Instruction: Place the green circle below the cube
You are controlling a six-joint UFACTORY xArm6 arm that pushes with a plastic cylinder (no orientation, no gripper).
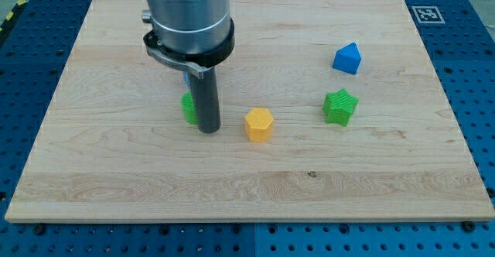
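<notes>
The green circle (pixel 188 107) lies left of the board's middle, mostly hidden behind my rod; only its left edge shows. My tip (pixel 209 130) rests on the board right against the circle's right side. The blue triangle (pixel 347 59) sits at the view's upper right, far from the circle and the tip.
A yellow hexagon block (pixel 259 124) lies just right of my tip. A green star block (pixel 340 107) sits below the blue triangle. A sliver of something blue (pixel 186 77) shows behind the rod above the circle. The wooden board (pixel 247 203) ends at a blue perforated table.
</notes>
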